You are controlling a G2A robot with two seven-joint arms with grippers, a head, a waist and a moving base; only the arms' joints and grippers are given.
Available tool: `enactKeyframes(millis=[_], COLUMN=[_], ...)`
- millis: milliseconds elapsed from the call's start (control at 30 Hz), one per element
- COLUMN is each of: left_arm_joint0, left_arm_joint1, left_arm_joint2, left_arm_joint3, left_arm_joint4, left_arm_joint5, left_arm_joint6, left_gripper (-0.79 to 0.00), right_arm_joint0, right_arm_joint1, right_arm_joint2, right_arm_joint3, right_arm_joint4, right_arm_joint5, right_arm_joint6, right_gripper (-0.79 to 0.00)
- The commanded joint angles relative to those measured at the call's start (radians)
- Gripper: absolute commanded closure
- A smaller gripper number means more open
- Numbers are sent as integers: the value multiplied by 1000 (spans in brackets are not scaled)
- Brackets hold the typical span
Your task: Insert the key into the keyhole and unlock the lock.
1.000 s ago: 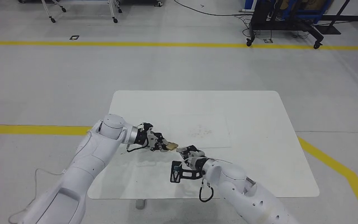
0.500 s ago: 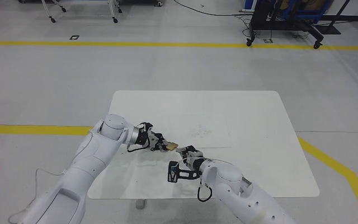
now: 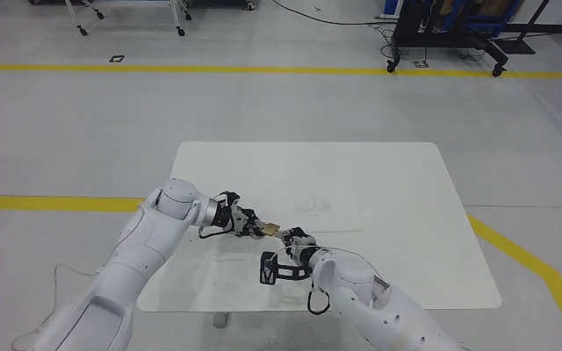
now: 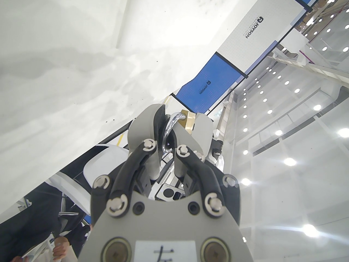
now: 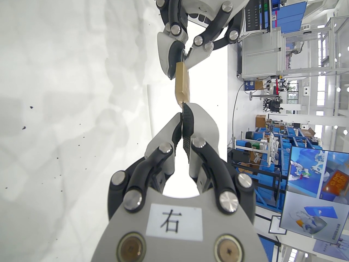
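While left hand (image 4: 177,116) clamps the lock (image 5: 182,83), right hand (image 5: 183,112) — seemingly closed — touches it.

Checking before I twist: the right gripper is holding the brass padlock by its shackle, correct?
No: the left gripper holds the brass padlock by its shackle, as the left wrist view shows. The right gripper is shut at its other end.

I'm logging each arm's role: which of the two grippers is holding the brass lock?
The left gripper: it clamps the lock by its silver shackle. The right gripper is pinched shut at the lock's opposite end.
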Motion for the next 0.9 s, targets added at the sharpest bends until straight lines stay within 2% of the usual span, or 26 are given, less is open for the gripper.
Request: enactKeyframes(millis=[0, 333, 433, 700, 867], left_arm_joint0=[1, -5, -8, -10, -7], left_arm_joint1=[0, 0, 1, 3, 5], left_arm_joint2=[2, 0, 0, -9, -13], left_arm_joint3=[-1, 14, 19, 25, 20], left_arm_joint4=[-4, -39, -40, -54, -59], left_arm_joint5=[1, -2, -4, -11, -16], left_arm_joint6=[-9, -72, -67, -59, -58], left_gripper=[0, 0, 0, 0, 0], right_arm_joint0=[2, -4, -16, -76, -110], right_arm_joint1=[-2, -8, -7, 8, 18], right_arm_joint2=[-1, 8, 21, 80, 120], right_arm_joint3=[1, -2, -14, -72, -96], right_arm_joint4=[2, 1, 1, -1, 13], right_arm_joint5=[-2, 1, 7, 14, 6], right_arm_joint6=[-8, -25, -29, -78, -122], right_gripper=[0, 0, -271, -366, -366])
